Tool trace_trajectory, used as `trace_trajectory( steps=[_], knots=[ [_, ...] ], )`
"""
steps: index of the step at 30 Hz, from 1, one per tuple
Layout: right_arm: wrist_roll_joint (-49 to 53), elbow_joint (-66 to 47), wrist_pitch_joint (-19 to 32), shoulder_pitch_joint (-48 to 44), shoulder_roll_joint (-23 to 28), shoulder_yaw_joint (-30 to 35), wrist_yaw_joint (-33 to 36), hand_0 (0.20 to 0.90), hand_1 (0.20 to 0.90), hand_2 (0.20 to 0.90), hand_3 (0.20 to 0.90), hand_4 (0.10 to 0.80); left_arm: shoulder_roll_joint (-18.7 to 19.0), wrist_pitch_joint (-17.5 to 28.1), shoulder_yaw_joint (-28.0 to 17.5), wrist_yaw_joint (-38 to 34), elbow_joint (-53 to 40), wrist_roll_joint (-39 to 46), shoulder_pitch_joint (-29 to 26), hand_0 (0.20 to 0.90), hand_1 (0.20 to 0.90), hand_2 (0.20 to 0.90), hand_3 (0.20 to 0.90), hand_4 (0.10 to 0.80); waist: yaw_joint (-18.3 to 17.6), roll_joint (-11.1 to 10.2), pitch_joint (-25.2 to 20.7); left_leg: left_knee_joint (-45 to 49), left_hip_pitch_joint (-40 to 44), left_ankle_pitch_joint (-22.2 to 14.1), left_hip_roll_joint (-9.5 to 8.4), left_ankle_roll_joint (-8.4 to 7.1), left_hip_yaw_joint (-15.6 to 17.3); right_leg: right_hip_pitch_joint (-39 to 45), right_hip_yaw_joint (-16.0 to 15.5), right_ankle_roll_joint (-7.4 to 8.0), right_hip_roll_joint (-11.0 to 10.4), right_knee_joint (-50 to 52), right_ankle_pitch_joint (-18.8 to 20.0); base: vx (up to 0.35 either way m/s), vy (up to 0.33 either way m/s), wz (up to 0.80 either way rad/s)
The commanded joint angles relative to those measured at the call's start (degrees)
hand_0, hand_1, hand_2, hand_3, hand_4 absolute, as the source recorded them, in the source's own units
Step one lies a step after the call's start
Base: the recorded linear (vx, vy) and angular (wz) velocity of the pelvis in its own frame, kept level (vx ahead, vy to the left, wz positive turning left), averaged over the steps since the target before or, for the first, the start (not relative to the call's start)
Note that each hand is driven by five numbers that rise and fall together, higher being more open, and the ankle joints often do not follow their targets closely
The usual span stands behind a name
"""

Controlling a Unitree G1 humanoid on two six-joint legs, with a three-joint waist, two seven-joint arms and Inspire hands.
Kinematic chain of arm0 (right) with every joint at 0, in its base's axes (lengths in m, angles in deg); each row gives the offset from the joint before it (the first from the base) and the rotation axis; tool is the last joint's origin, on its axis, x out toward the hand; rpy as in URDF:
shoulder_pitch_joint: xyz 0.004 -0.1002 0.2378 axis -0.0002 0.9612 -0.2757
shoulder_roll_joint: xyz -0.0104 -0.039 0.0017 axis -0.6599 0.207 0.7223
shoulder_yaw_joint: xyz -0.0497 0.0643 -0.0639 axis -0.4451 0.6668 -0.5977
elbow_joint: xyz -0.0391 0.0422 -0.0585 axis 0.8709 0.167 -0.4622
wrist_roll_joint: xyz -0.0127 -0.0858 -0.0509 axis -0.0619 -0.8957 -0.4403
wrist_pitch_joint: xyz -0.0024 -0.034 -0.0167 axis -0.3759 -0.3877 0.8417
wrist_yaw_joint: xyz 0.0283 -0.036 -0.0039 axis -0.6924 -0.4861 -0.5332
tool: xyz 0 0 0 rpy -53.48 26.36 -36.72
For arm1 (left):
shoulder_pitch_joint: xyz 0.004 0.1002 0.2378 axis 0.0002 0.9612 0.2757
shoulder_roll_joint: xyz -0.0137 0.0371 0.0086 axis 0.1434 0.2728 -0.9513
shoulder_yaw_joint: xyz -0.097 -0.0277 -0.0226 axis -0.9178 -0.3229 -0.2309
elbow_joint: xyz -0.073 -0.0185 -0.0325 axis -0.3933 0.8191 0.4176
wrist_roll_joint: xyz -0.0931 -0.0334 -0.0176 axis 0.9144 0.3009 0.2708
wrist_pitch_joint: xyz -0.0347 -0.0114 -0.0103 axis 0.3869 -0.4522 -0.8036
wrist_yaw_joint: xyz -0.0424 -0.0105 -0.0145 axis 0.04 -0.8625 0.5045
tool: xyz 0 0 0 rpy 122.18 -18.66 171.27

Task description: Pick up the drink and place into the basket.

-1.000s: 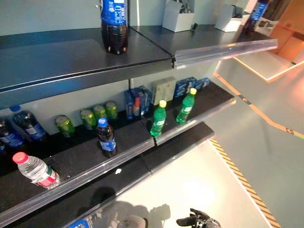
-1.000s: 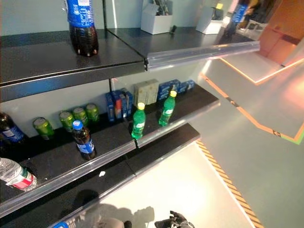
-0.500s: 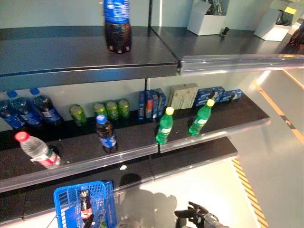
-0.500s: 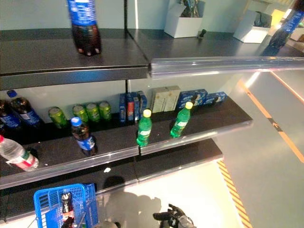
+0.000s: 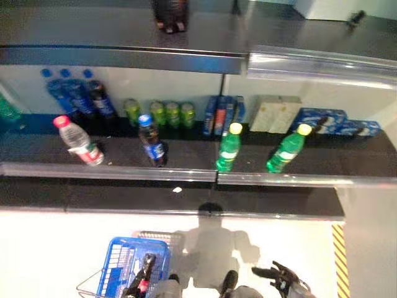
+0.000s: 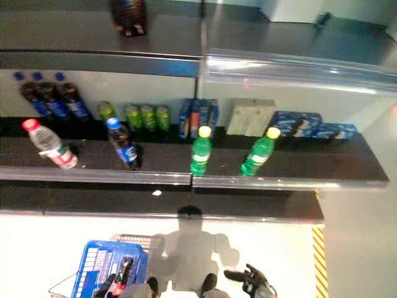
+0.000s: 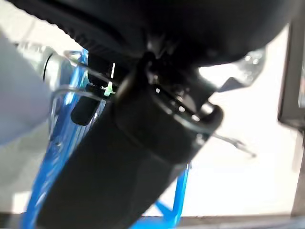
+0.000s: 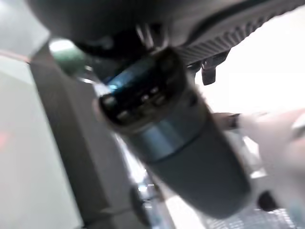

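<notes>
Drinks stand on the middle shelf (image 5: 186, 174): a cola bottle (image 5: 151, 139) with a blue cap, two green bottles (image 5: 227, 148) (image 5: 287, 149) with yellow caps, and a tilted water bottle (image 5: 79, 141) with a red cap. A blue basket (image 5: 127, 264) hangs at the lower left with a dark, red-labelled bottle (image 5: 144, 282) in it. In the left wrist view my left hand (image 7: 143, 143) is curled over the basket's wire handle (image 7: 233, 143). My right hand (image 5: 280, 279) is low at the right, fingers spread and holding nothing, well below the shelf.
Green cans (image 5: 167, 113), dark blue-capped bottles (image 5: 80, 96), blue cartons (image 5: 222, 115), a beige box (image 5: 276, 113) and blue packs (image 5: 335, 121) line the shelf's back. A large cola bottle (image 5: 170, 12) stands on the upper shelf. A lower shelf (image 5: 186, 198) juts out. Striped floor tape (image 5: 339, 261) runs at the right.
The camera has swung and tilted down, so the shelves now face me squarely and the basket has come into view. My right hand stays low and spread.
</notes>
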Motion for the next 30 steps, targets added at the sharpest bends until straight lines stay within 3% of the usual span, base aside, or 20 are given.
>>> trace_trajectory(
  steps=[1, 3, 6, 8, 9, 10, 11, 14, 15, 17, 20, 21, 24, 26, 30],
  knots=[
    [2.12, -0.45, 2.67, -2.21, -0.36, 1.13, -0.2, 0.9, 0.9, 0.9, 0.9, 0.8, 4.32, 7.18, -0.92, 1.53, -2.46, -1.87, 2.81, 0.3, 0.3, 0.3, 0.2, 0.1, 0.84, 0.46, -3.92, 4.02, 5.77, -4.38, -3.38, 1.0, 3.1, -2.51, -0.78, 0.33, 1.41, 3.1, 0.5, -0.099, 0.174, 0.4],
    [2.97, -0.65, 3.61, -1.92, -1.06, 1.21, 0.12, 0.9, 0.9, 0.9, 0.9, 0.8, 4.27, 6.79, 0.57, 0.93, -3.27, -2.47, 2.67, 0.3, 0.3, 0.3, 0.2, 0.1, -0.07, 0.34, -3.84, 0.02, 7.91, -6.59, -4.16, 2.32, 2.79, -3.64, 0.82, 1.6, 1.68, 3.31, 2.01, -0.094, 0.155, 0.26],
    [3.16, -2.0, 4.66, -1.1, -1.74, 0.89, 0.24, 0.9, 0.9, 0.9, 0.9, 0.8, 5.24, 6.18, 1.78, 0.13, -4.07, -3.04, 2.92, 0.3, 0.3, 0.3, 0.2, 0.1, -1.49, -0.11, -3.21, -3.54, 9.12, -5.58, -5.0, 3.03, 1.59, -7.03, 2.84, 3.71, 1.69, 4.28, 4.42, -0.117, 0.103, 0.08],
    [2.68, -2.46, 4.89, -0.88, -1.81, 0.71, 0.07, 0.9, 0.9, 0.9, 0.9, 0.8, 5.6, 6.03, 2.02, -0.25, -4.24, -3.09, 3.0, 0.3, 0.3, 0.3, 0.2, 0.1, -1.86, -0.11, -2.9, -4.21, 9.37, -5.34, -4.99, 3.19, 1.37, -7.86, 3.51, 4.12, 1.71, 4.99, 4.59, -0.109, 0.049, 0.06],
    [2.71, -3.8, 5.09, -0.27, -2.05, 0.31, 0.31, 0.9, 0.9, 0.9, 0.9, 0.8, 6.18, 5.84, 2.56, -1.1, -4.34, -3.4, 2.68, 0.3, 0.3, 0.3, 0.2, 0.1, -3.23, 0.21, -2.29, -4.65, 8.99, -5.15, -4.77, 4.13, -0.45, -9.2, 10.64, 4.64, 2.04, 7.13, 4.35, -0.149, 0.001, 0.04],
    [3.34, -4.26, 5.37, 0.09, -2.11, 0.2, 0.28, 0.9, 0.9, 0.9, 0.9, 0.8, 6.76, 5.62, 3.21, -1.33, -4.17, -3.66, 2.09, 0.3, 0.3, 0.3, 0.2, 0.1, -4.16, -0.03, -2.2, -3.94, 7.73, -4.77, -5.1, 4.74, -2.01, -9.79, 14.74, 4.45, 2.2, 8.25, 4.06, -0.2, -0.019, 0.25],
    [3.62, -4.25, 5.7, 0.28, -2.1, 0.09, 0.0, 0.9, 0.9, 0.9, 0.9, 0.8, 7.43, 5.19, 3.88, -1.37, -3.94, -3.62, 1.53, 0.3, 0.3, 0.3, 0.2, 0.1, -4.51, -0.04, -2.11, -3.29, 6.95, -4.62, -5.11, 5.05, -2.78, -10.03, 16.49, 4.7, 1.65, 9.73, 4.1, -0.145, -0.045, 0.49],
    [1.88, -4.25, 6.43, 0.35, -2.38, -0.35, -0.63, 0.9, 0.9, 0.9, 0.9, 0.8, 8.03, 4.32, 3.91, -1.58, -3.33, -4.13, 0.33, 0.3, 0.3, 0.3, 0.2, 0.1, -4.46, 0.08, -1.83, -2.38, 6.02, -4.39, -4.51, 4.9, -3.19, -10.07, 17.42, 5.9, -2.36, 10.28, 5.48, -0.139, -0.135, 0.45],
    [0.89, -4.61, 6.72, 0.16, -2.5, -0.56, -0.8, 0.9, 0.9, 0.9, 0.9, 0.8, 8.04, 4.19, 4.3, -2.08, -3.6, -3.67, 0.04, 0.3, 0.3, 0.3, 0.2, 0.1, -4.38, 0.11, -1.62, -1.99, 6.39, -4.92, -3.66, 4.27, -3.26, -9.49, 17.8, 6.68, -4.83, 8.25, 6.69, -0.067, -0.218, -0.04],
    [-0.87, -6.32, 6.06, -0.66, -2.42, -1.54, -0.56, 0.9, 0.9, 0.9, 0.9, 0.8, 7.87, 4.28, 4.18, -2.93, -4.33, -4.48, 0.18, 0.3, 0.3, 0.3, 0.2, 0.1, -3.71, -0.22, -1.48, -1.35, 6.9, -5.62, -2.1, 3.34, -2.13, -8.28, 15.66, 7.75, -6.57, 5.44, 6.78, -0.062, -0.316, -0.09],
    [-4.41, -11.86, 3.65, -1.0, -1.87, -3.44, 0.47, 0.9, 0.9, 0.9, 0.9, 0.8, 7.33, 4.95, 3.69, -4.58, -5.05, -4.84, 1.29, 0.3, 0.3, 0.3, 0.2, 0.1, -3.28, -0.99, -1.66, -0.29, 7.01, -5.82, 0.19, 2.05, -1.05, -5.76, 14.76, 7.88, -5.72, 3.35, 5.59, -0.033, -0.301, -0.29],
    [-7.39, -19.73, 1.55, -0.5, -0.78, -5.37, 2.46, 0.9, 0.9, 0.9, 0.9, 0.8, 7.23, 4.57, 3.27, -5.21, -6.55, -5.74, 2.38, 0.3, 0.3, 0.3, 0.2, 0.1, -3.41, -1.32, -1.46, -0.78, 7.67, -4.97, 1.76, 1.36, -0.61, -5.4, 14.48, 7.17, -4.6, 4.29, 4.4, -0.041, -0.253, -0.32],
    [-11.53, -36.22, -1.67, 1.75, 2.8, -7.17, 5.94, 0.9, 0.9, 0.9, 0.9, 0.8, 6.96, 3.4, 2.71, -6.69, -10.01, -6.57, 3.73, 0.3, 0.3, 0.3, 0.2, 0.1, -4.32, -1.87, -1.11, -2.14, 8.21, -3.65, 3.42, 0.51, 0.19, -4.69, 14.26, 6.15, -3.32, 4.58, 3.2, -0.055, -0.171, -0.18],
    [-15.87, -50.1, -0.25, 4.67, 8.26, -5.12, 6.69, 0.9, 0.9, 0.9, 0.9, 0.8, 7.04, 2.94, 2.6, -6.15, -12.21, -5.11, 4.7, 0.3, 0.3, 0.3, 0.2, 0.1, -6.29, -1.71, -1.2, -4.4, 8.43, -2.18, 4.48, -0.17, 0.26, -5.36, 14.75, 5.74, -2.13, 5.18, 2.25, -0.09, -0.059, -0.11],
    [-19.35, -60.79, 3.45, 8.59, 13.09, -1.14, 6.62, 0.9, 0.9, 0.9, 0.9, 0.8, 6.17, 3.52, 2.15, -6.13, -13.51, -4.93, 5.9, 0.3, 0.3, 0.3, 0.2, 0.1, -7.93, -1.2, -1.76, -7.04, 9.28, -1.21, 5.04, -0.67, 0.68, -5.83, 15.05, 5.94, -1.59, 5.02, 1.95, -0.055, 0.007, -0.05]
  ],
)
